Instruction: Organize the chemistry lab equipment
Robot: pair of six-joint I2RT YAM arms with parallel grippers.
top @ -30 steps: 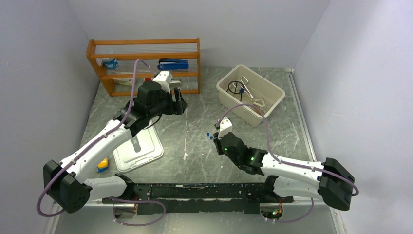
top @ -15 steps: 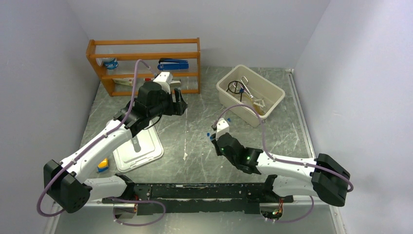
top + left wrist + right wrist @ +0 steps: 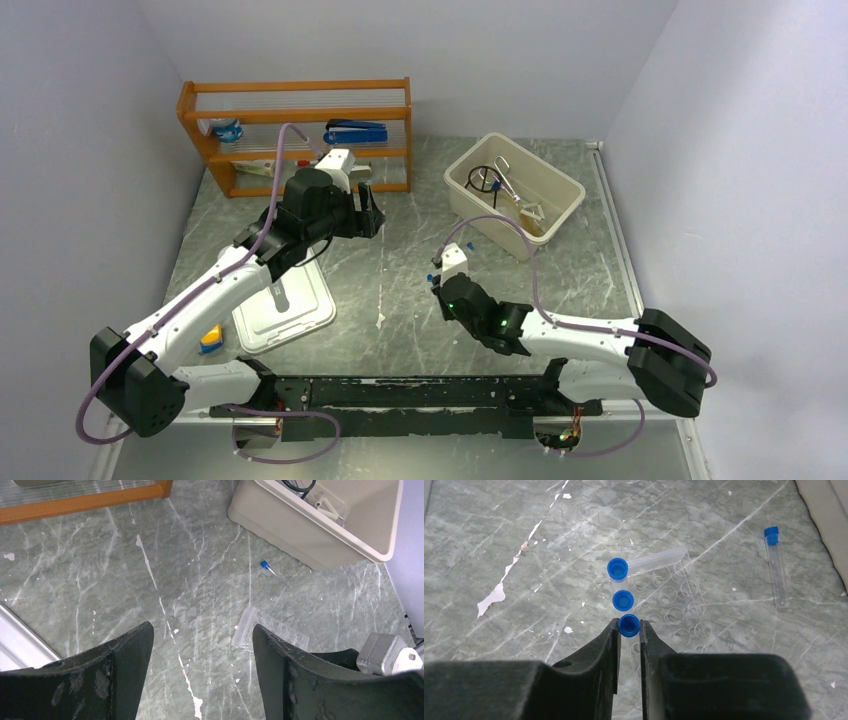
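Blue-capped clear tubes (image 3: 623, 600) stand in a row of three along one edge of the clear rack (image 3: 674, 605), which sits on the grey marbled tabletop (image 3: 524, 520) near the middle, in front of the beige bin (image 3: 300, 532). The right tool (image 3: 629, 628) is clenched on the nearest tube (image 3: 629, 625) of that row, its two black fingers pressed against either side of the blue cap; whether the tube's bottom is fully seated in its hole cannot be told. A loose tube (image 3: 778, 572) lies flat on the tabletop between the rack and the bin, touching neither, cap pointing away from the right wrist camera. The left tool (image 3: 200, 630) hangs released, jaws wide apart and holding nothing, above bare tabletop just in front of the orange shelf (image 3: 300, 88). Inside the bin lie the black wire tripod ring (image 3: 484, 180) and the metal tongs (image 3: 507, 178), side by side.
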